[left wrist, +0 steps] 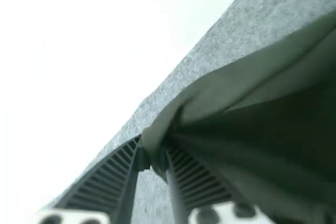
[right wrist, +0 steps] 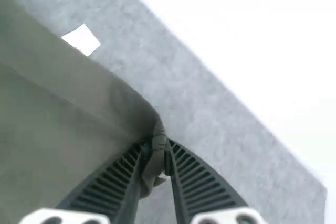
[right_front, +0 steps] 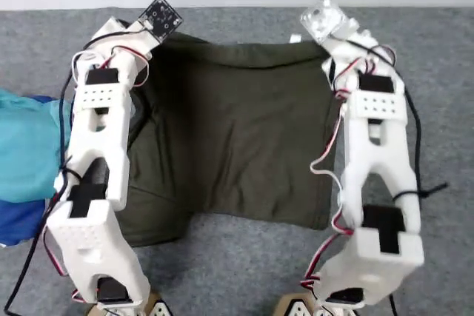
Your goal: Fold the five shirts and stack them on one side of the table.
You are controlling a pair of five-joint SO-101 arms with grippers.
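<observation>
Roughly, the task looks less than half done. Furthest to the left of the olive shirt [right_front: 237, 131], at the table's left edge, a teal shirt [right_front: 26, 146] lies on top of a blue shirt [right_front: 18, 220]. These seem to be the start of the stack, though how neatly they are folded cannot be told. No others of the five are in sight.

Next comes the left arm, stretched over the olive shirt's left side. The left gripper [left wrist: 152, 163] is pinched narrow on the shirt's far left corner, with cloth bunched between its ribbed fingers.

The olive shirt itself lies spread and mostly flat on the grey felt table [right_front: 244, 271] between the two arms. It appears not yet folded, and a sleeve pokes out at its near left under the arm.

At the shirt's far right corner, the right gripper [right wrist: 156, 158] is likewise closed tight on a fold of the hem. Just beyond that edge lies a small white scrap [right wrist: 81, 39].

The fold is probably made by bringing both corners toward the near edge. The arms lying over the shirt's sides may snag it, and the stack sits close beside the left arm.
</observation>
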